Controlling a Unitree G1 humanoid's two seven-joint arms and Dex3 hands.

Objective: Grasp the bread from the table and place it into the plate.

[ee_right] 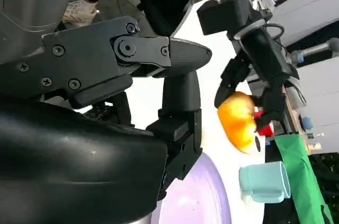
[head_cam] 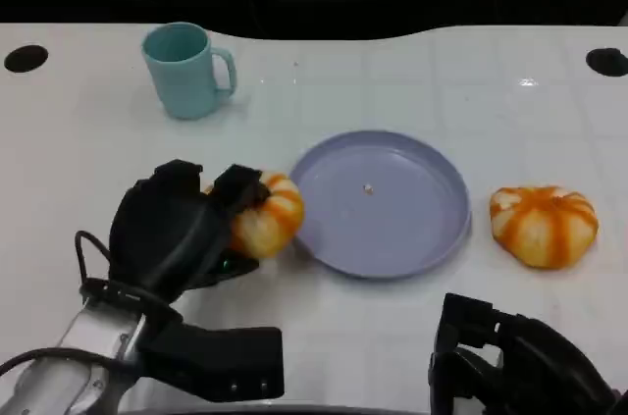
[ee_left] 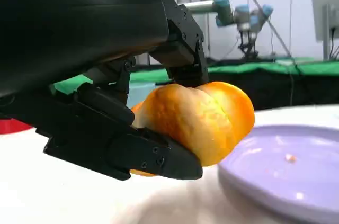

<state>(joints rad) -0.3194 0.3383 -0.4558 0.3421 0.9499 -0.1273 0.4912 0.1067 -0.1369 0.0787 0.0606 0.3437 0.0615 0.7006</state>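
Orange and white, the bread [head_cam: 267,216] sits inside the left hand [head_cam: 177,229], with black fingers [ee_left: 132,152] wrapped above and below it. It is just beside the near left edge of the purple plate [head_cam: 432,238], so it only has to go a short way to the right. The plate has lots of bare room. A second bread [head_cam: 544,225] lies past the plate, closer to the right hand [head_cam: 510,361]. That hand's fingers are nearly closed. A blue mug [head_cam: 186,69] stands far back, out of the way.
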